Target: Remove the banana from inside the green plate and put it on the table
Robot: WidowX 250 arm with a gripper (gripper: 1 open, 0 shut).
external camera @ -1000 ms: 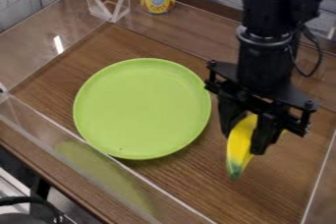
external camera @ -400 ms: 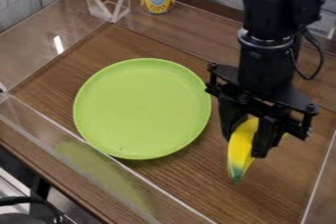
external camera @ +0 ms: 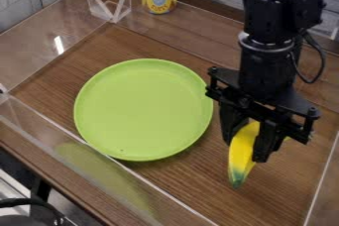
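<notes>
Since the gripper point(external camera: 248, 143) is clamped on the banana point(external camera: 241, 153) right of the green plate point(external camera: 143, 108), lower gently b4 releasing onto the table point(external camera: 159, 47) imo.

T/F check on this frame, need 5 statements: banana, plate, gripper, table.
1. The banana lies inside the plate. False: it is off the plate, to its right, over the table.
2. The gripper is shut on the banana. True.
3. The plate is empty. True.
4. The banana hangs roughly upright, its lower tip down near the table. True; whether the tip touches cannot be told.
5. The gripper is over the plate's centre. False: it is past the plate's right rim.
</notes>
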